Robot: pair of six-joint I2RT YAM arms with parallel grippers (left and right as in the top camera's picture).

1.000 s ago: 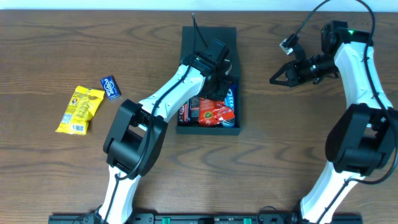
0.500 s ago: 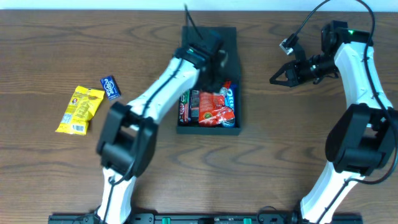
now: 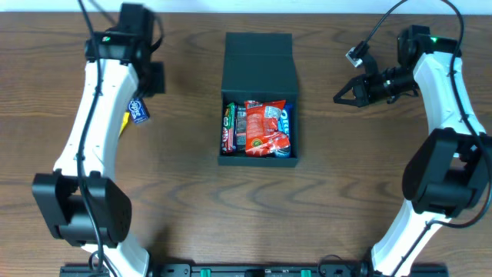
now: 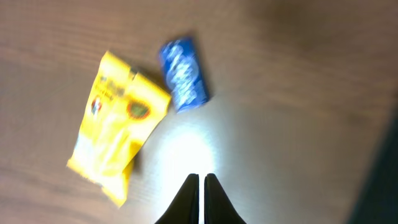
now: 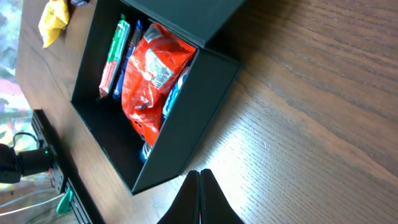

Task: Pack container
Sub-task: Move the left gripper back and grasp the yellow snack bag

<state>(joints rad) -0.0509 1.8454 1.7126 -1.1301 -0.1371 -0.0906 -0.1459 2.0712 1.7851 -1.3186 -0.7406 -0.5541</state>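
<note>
since the job is to fill a box, we read the scene from the biggest thing down. the brown wooden bench (image 3: 369, 192) carries everything. over it the left arm (image 3: 88, 131) reaches out to the left side, well apart from the box. the right arm (image 3: 450, 100) is held off to the right, we judge so that it does not crowd the packing.

the container (image 3: 258, 65) sits mid-bench between the two arms, touching neither. its flap lid is open on the far side, which leaves the mouth free for more snacks.

the left pincer (image 4: 201, 186) hovers over bare wood just beside the two loose packets. its tips are pressed almost together, with only a thin slit between them, and they grip nothing. we judge it must spread them before it can lift anything. the right pincer (image 5: 200, 177) likewise has its tips closed on nothing and points toward the container from the side, clear of its wall.

inside the box a red packet (image 3: 265, 127) lies on top in the middle. a green packet (image 3: 228, 123) is tucked along the left wall and a blue wrapper (image 3: 284, 123) along the right, set edgewise so more fits.

outside, the yellow packet (image 4: 115, 149) lies flat on the bench. the small blue packet (image 4: 184, 74) lies just beside its upper corner. whether they touch we cannot tell, as the wrist view is blurred. both are not yet packed.
</note>
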